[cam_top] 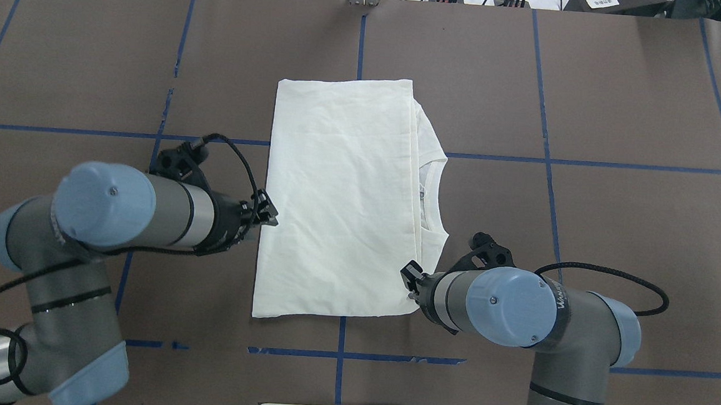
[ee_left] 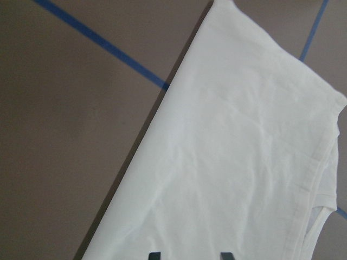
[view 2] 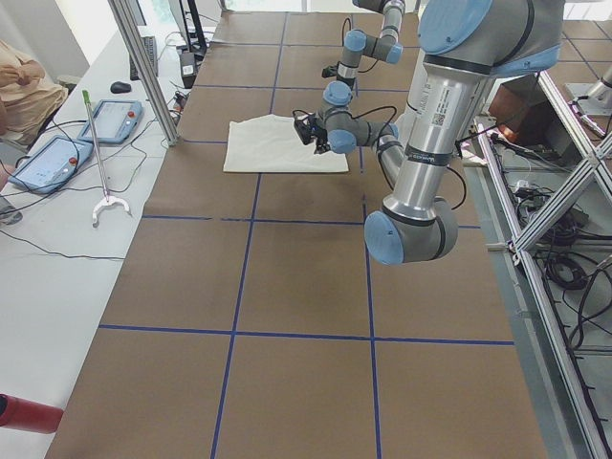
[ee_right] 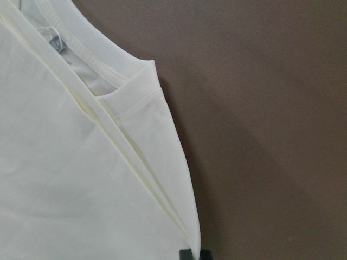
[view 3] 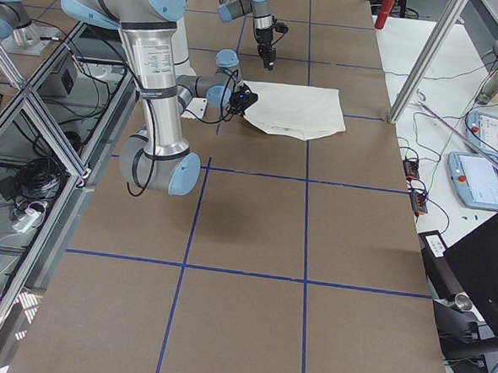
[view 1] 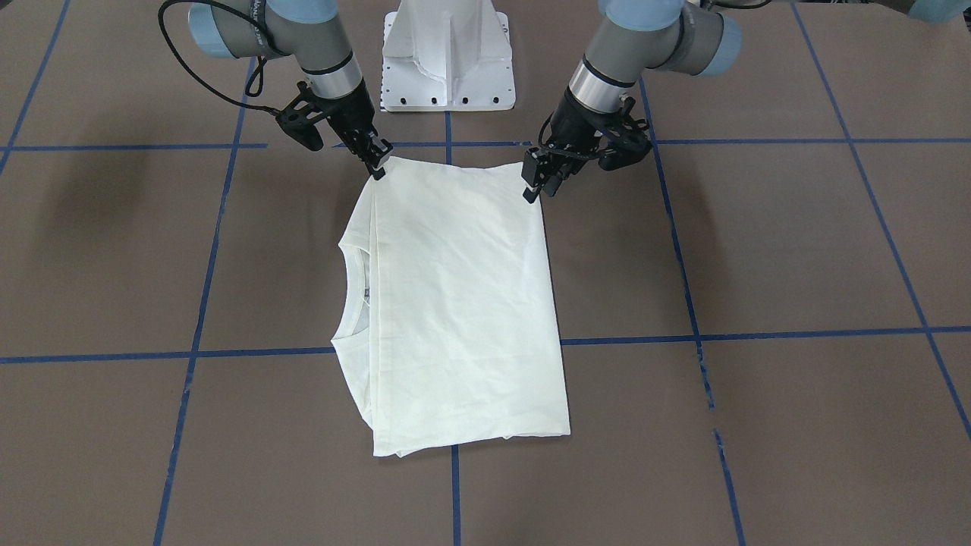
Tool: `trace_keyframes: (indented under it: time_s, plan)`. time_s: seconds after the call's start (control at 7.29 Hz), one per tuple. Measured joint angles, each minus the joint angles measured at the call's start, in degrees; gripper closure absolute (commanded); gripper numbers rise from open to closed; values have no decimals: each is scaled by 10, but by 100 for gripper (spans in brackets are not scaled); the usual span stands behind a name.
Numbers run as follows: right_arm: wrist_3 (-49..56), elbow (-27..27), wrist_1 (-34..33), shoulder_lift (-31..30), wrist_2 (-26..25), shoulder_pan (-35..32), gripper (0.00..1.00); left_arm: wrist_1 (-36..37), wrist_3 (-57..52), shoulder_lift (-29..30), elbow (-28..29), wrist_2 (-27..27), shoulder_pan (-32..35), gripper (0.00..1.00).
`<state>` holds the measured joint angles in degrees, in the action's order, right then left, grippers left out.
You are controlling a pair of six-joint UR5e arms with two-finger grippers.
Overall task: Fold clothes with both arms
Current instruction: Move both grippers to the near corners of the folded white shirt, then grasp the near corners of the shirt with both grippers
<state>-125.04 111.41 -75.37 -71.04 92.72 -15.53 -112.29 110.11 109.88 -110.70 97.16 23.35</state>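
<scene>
Both at T-shirt (view 1: 455,303) edges: L end effector (view 1: 537,189) open, R end effector (view 1: 377,167) pinching it.

You have one camera high behind the robot that looks forward and down on the brown table (cam_top: 614,243), and one across from it that faces back at the robot, so the white base (view 1: 447,53) sits at the far top and left and right swap over. Two more stand far off at the table's ends, one at the robot's left and one at its right, each looking along it. The two wrist cameras hang very near the shirt (ee_left: 244,151), which every view shares.
</scene>
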Motion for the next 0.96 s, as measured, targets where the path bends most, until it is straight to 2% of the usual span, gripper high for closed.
trace_keyframes:
  time_s: [0.41, 0.69, 0.82, 0.96]
  plan:
    - [2, -2, -1, 1, -3, 9, 100, 11, 36, -22, 3, -28, -78, 42]
    - [3, -2, -1, 2, -1, 9, 100, 11, 39, -26, 12, -29, -88, 42]
    - [3, -1, -1, 2, -1, 9, 100, 11, 39, -27, 18, -29, -90, 46]
    - [2, -1, -1, 2, -1, 9, 100, 11, 40, -27, 22, -28, -91, 73]
